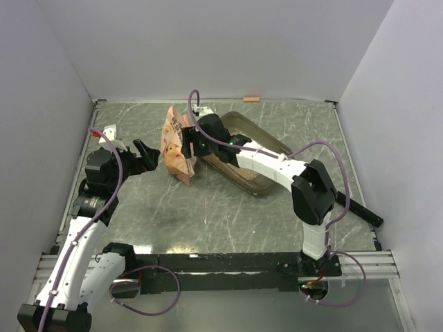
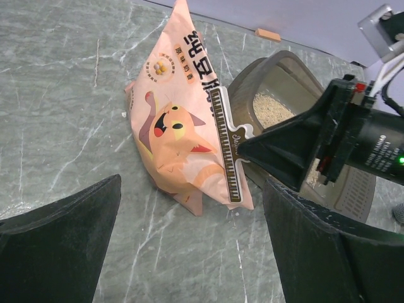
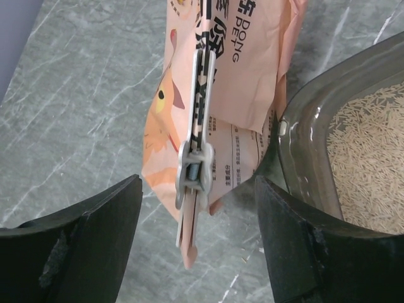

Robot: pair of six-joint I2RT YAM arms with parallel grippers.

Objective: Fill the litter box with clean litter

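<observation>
The orange-pink printed bag (image 1: 176, 144) stands on the table, closed by a long clip (image 2: 225, 148), and leans against the litter box (image 1: 266, 189). The dark translucent tray holds a thin layer of pale beige litter (image 3: 369, 158). My right gripper (image 1: 190, 142) is open, with its fingers on either side of the clip's spring end (image 3: 197, 165) and the bag's edge (image 3: 252, 76), touching neither. My left gripper (image 1: 149, 158) is open and empty, just left of the bag (image 2: 177, 126), pointing at it. In the left wrist view the right gripper (image 2: 252, 151) sits at the clip.
A small tan strip (image 1: 250, 99) lies at the back wall. A black bar (image 1: 360, 208) lies at the table's right edge. White walls close in the left, back and right. A few loose granules (image 3: 309, 259) lie by the tray's corner.
</observation>
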